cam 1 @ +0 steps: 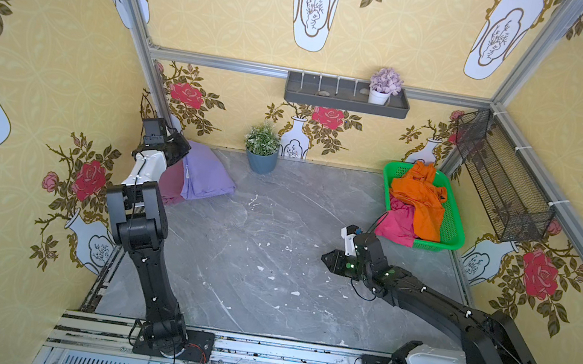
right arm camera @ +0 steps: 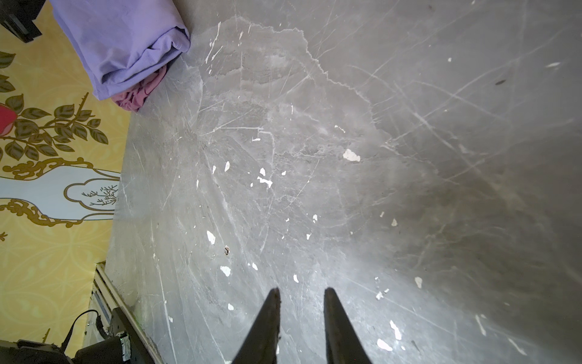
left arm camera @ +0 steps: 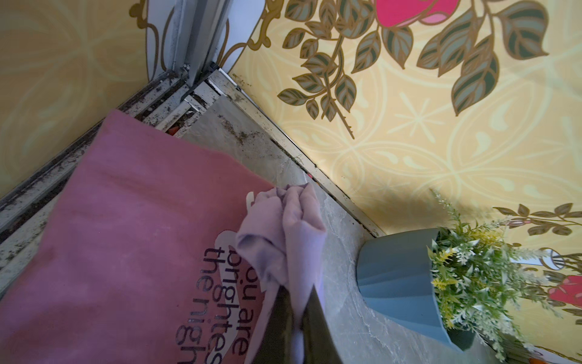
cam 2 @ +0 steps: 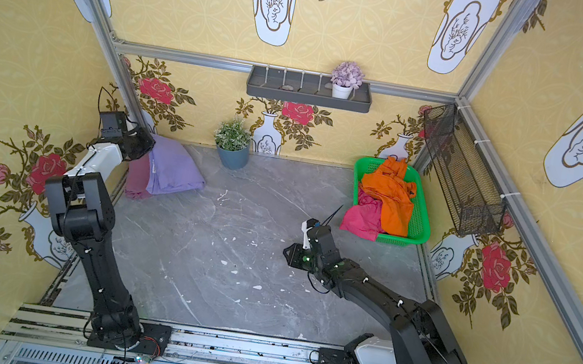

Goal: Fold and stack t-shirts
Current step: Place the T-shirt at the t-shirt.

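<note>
A folded lavender t-shirt [cam 1: 207,177] lies on top of a mauve t-shirt [cam 1: 170,185] in the far left corner, seen in both top views. My left gripper [left arm camera: 296,293] is shut on a bunched edge of the lavender t-shirt [left arm camera: 283,227], above the mauve t-shirt [left arm camera: 126,236] with its dark print. Over the bare middle of the table my right gripper [right arm camera: 300,291] hovers open, nothing between its fingers; in a top view it [cam 2: 288,253] sits just in front of the basket. An orange t-shirt [cam 1: 421,199] and a magenta t-shirt [cam 1: 396,225] lie crumpled in the basket.
The green basket [cam 1: 452,232] stands at the far right. A potted plant [cam 1: 262,150] stands against the back wall, close to the lavender shirt. A grey shelf [cam 1: 347,95] and a black wire basket [cam 1: 500,180] hang on the walls.
</note>
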### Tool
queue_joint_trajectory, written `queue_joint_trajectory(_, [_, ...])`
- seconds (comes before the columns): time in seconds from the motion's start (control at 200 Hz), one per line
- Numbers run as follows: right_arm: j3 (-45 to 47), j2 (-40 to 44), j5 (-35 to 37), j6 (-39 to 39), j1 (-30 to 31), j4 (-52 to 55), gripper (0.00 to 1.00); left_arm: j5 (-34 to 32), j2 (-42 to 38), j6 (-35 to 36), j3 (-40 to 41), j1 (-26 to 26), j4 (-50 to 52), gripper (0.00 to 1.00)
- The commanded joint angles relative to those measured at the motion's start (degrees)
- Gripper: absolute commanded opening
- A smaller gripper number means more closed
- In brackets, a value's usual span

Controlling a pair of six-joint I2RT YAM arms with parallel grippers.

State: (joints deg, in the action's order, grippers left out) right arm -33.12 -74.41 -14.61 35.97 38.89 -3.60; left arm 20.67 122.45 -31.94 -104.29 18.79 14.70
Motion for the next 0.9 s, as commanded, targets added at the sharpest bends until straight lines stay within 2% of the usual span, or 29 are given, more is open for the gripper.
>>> queue_joint_trajectory(0.0, [0.1,-0.2,-0.3,0.2,0.0,-2.1,0.26,0.5,2.1,0.1,-4.8,1.2,2.0,0.00])
queue_joint_trajectory(0.13, [-0.2,-0.4,-0.5,0.2,0.0,-2.2,0.26,0.4,5.3,1.0,-11.5,2.7,6.5,0.00])
queue_joint_trajectory(0.365, [-1.4,-1.2,-0.4,0.0,0.0,-1.3,0.26,1.1,6.5,0.3,-10.5,5.5,6.2,0.01])
queue_joint_trajectory(0.385, [-1.4,-1.1,-0.4,0.0,0.0,-1.2,0.26,0.6,6.6,0.3,-10.5,5.8,6.3,0.08])
queue_joint_trajectory(0.455, [-1.5,-1.0,-0.4,-0.1,0.0,-1.0,0.26,-1.9,6.4,0.3,-10.2,6.6,7.0,0.43])
queue_joint_trajectory(0.48, [-1.5,-0.9,-0.4,-0.1,0.0,-0.9,0.26,-2.3,6.3,0.1,-10.2,6.9,7.0,0.62])
queue_joint_trajectory(0.49, [-1.5,-0.9,-0.4,-0.1,0.0,-0.9,0.26,-2.4,6.3,0.1,-10.2,7.1,7.1,0.65])
queue_joint_trajectory(0.51, [-1.4,-0.8,-0.3,-0.1,0.1,-0.9,0.26,-2.9,6.3,-0.1,-10.2,7.4,7.3,0.92])
queue_joint_trajectory(0.525, [-1.3,-0.8,-0.4,0.0,0.1,-1.0,0.26,-3.4,6.3,-0.2,-10.3,7.6,7.4,1.00])
queue_joint_trajectory(0.685, [-0.9,-0.9,-0.7,0.0,0.1,-1.2,0.26,-10.0,4.3,-0.5,-9.4,8.3,9.4,0.99])
queue_joint_trajectory(0.785, [-0.5,-0.9,-0.5,-0.2,0.0,-1.6,0.26,-5.4,-1.6,-3.5,0.0,6.0,-0.8,0.99])
queue_joint_trajectory(0.86, [-1.0,-1.6,-0.3,-0.4,0.0,-1.8,0.26,-4.4,-2.9,-3.5,0.9,0.8,-1.7,1.00])
queue_joint_trajectory(0.895, [-1.3,-2.1,-0.4,-0.5,0.0,-1.9,0.26,-4.4,-3.3,-3.2,1.4,-1.9,-1.7,0.87])
